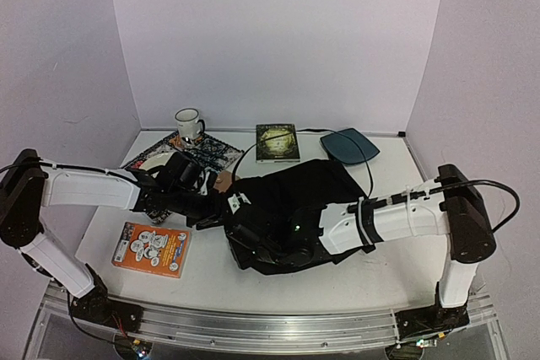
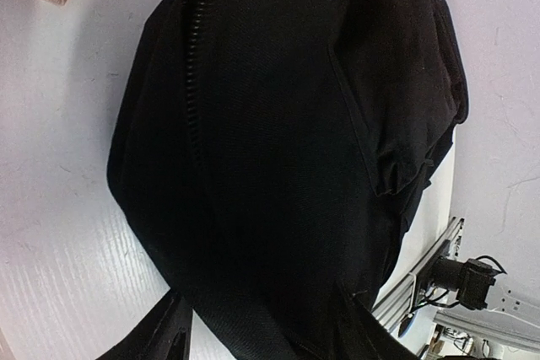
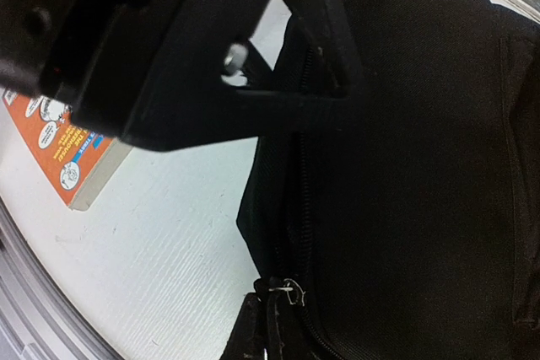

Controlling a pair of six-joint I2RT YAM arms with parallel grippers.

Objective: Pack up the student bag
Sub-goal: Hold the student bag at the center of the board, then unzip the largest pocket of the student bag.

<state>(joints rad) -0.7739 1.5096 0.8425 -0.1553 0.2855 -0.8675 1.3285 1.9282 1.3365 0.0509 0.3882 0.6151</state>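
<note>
In the right wrist view, the right gripper [image 3: 268,308] sits at the bottom edge of the frame with its jaws pressed together, right at the zip [image 3: 302,200] of the student bag [image 3: 422,174]. We see a small white tie [image 3: 289,290] just beside the tips, but we cannot tell whether the jaws pinch it.

From the top camera, we find the bag slumped in the middle of the tabletop [image 1: 211,271], with both arms meeting over it. The left gripper [image 1: 218,206] reaches the bag's left edge. Its fingers are lost against the black fabric, so we cannot tell whether its jaws are spread or clamped on cloth.

An orange book [image 1: 152,248] lies at lower left, apart from the bag, with bare tabletop between them and along the bag's near edge. The far edge is more crowded. A dark book [image 1: 277,142] lies just beyond it, a teal pad [image 1: 348,145] sits near it at upper right, and a patterned mat [image 1: 207,153] and a mug [image 1: 188,123] stand at upper left. Under the right arm, to the right of the bag, we see bare tabletop.
</note>
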